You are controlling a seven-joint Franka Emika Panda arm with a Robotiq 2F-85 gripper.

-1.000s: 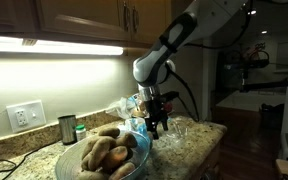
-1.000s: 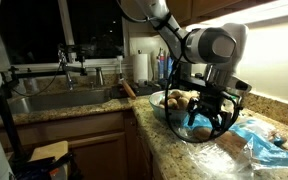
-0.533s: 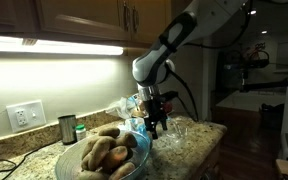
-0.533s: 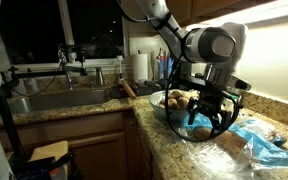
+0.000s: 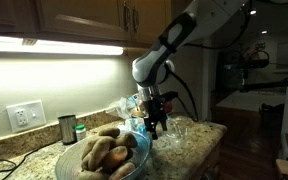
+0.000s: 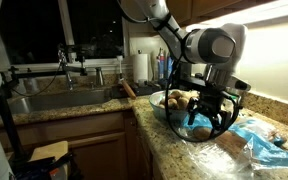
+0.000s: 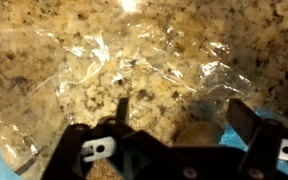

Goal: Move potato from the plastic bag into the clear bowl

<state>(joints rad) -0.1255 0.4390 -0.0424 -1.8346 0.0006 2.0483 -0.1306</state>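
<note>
My gripper (image 7: 182,118) is open, its two dark fingers spread wide just above the clear plastic bag (image 7: 114,70) that lies crumpled on the speckled granite counter. One brownish potato (image 7: 196,136) lies between the fingers, low in the wrist view, partly hidden by the gripper body. In both exterior views the gripper (image 5: 154,122) (image 6: 209,115) hangs beside the clear bowl (image 5: 102,153) (image 6: 179,112), which holds several potatoes (image 5: 99,150). The bag (image 6: 256,140), clear with blue print, spreads on the counter past the bowl.
A dark cup (image 5: 67,128) and a small green-lidded jar (image 5: 80,131) stand by the wall outlet. A sink (image 6: 54,98) with faucet lies beyond the bowl. The counter edge (image 6: 159,150) drops off close to the bowl. Cabinets hang overhead.
</note>
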